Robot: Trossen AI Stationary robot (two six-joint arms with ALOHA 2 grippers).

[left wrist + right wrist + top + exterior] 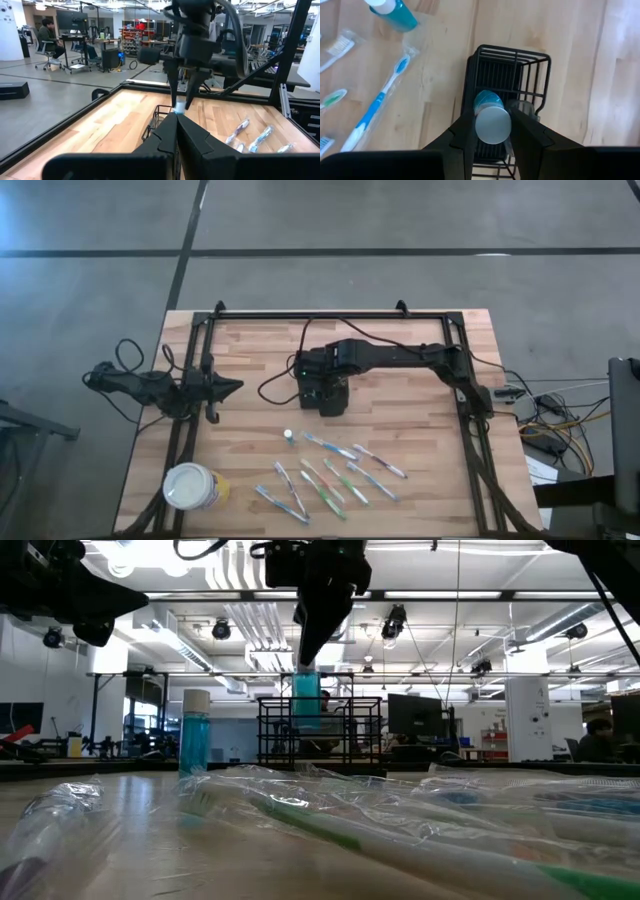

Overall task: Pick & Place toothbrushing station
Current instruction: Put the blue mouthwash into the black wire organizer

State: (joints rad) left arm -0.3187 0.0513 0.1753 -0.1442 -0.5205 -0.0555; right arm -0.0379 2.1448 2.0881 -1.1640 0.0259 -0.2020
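The black wire-mesh caddy (520,75) stands on the wooden table at its middle; it also shows in the low view (355,730). My right gripper (492,125) hangs right above it, shut on a teal bottle with a white cap (307,700). A second teal bottle (289,437) stands upright on the table nearer the front. My left gripper (176,122) waits at the table's left side (225,389), shut and empty. My right gripper pinches the teal bottle's top end, at its white cap (492,125), between its two fingers. The fingers (312,635) come from above, pointing down. The bottle hangs upright below them, its lower part inside the caddy; whether it stands on the caddy's floor I cannot tell.
Several wrapped toothbrushes (340,475) lie spread near the table's front edge. A round white-and-yellow cup (192,486) stands at the front left. A black frame (330,315) runs round the table's edges. A person sits in the room behind (47,35).
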